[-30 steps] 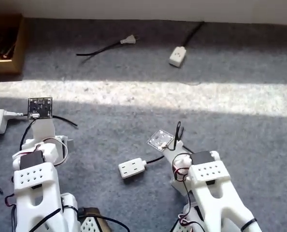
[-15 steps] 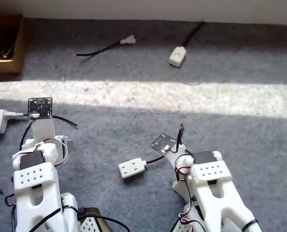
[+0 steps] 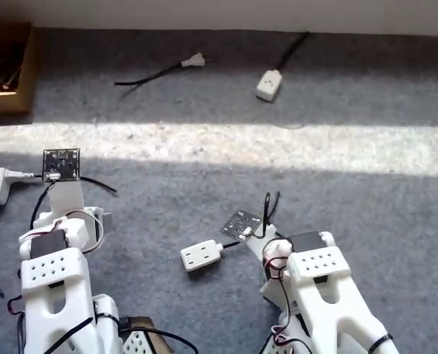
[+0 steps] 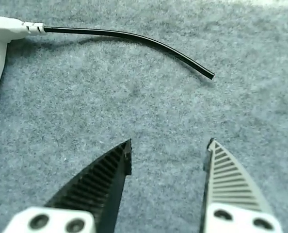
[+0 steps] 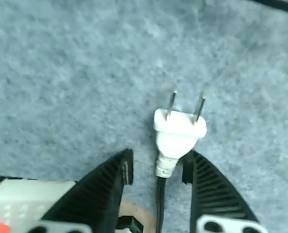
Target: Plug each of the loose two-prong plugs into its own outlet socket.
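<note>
Right claw half open, straddling the white plug with 2 bare prongs; left claw part open, holding nothing.

Landmark: socket, on the carpet between the two arms.
Left of socket: bare carpet as far as the left arm.
Beyond socket: bare carpet up to the far plug and far socket.
Right of socket: right arm's wrist close by, narrow gap.
Right gripper: fingers apart, plug lying in the gap.
Left gripper, well left of socket: fingers apart over bare carpet; cable crosses past the tips.
</note>
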Motion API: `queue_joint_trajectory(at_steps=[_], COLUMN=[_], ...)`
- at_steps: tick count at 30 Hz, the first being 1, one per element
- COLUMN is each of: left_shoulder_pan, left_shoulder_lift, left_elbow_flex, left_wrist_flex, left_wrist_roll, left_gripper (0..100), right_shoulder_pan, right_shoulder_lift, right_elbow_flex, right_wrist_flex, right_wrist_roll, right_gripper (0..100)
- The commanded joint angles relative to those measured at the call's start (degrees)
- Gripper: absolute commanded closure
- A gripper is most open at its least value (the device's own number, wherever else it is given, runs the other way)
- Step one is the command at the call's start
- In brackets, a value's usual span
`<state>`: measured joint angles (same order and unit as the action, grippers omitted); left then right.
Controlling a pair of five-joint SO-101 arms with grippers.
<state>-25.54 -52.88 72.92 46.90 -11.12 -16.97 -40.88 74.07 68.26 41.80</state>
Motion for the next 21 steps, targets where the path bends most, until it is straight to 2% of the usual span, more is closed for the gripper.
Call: queue_joint_trajectory(at_steps=[1,5,12,16,19,21], left_shoulder_pan=[0.57,0.57,0.57,1.01,1.01,1.71], left_shoulder_lift=[-0.13,-0.22,-0.31,-0.31,-0.31,-0.31], left_elbow_flex=[-0.22,-0.22,-0.22,-0.48,-2.33,-4.88], left_wrist_flex=[-0.44,-0.44,-0.53,-0.62,-0.35,0.35], left_wrist_roll=[-0.35,-0.35,-0.26,-0.26,-0.26,-0.26], left_gripper=[75,75,75,75,75,75], right_shoulder_pan=[3.38,4.79,6.11,6.02,6.20,6.20], right_shoulder_lift=[-1.01,-1.01,-1.45,-1.80,-1.80,-1.80], right_elbow_flex=[-0.48,-0.13,-0.31,-1.54,-9.80,-20.35], right_wrist_flex=[-1.98,-1.98,-2.33,2.68,7.69,10.77], right_wrist_roll=[0.35,0.44,0.53,0.35,-0.09,-3.60], right_gripper=[82.7,99.8,99.1,99.1,99.1,99.1])
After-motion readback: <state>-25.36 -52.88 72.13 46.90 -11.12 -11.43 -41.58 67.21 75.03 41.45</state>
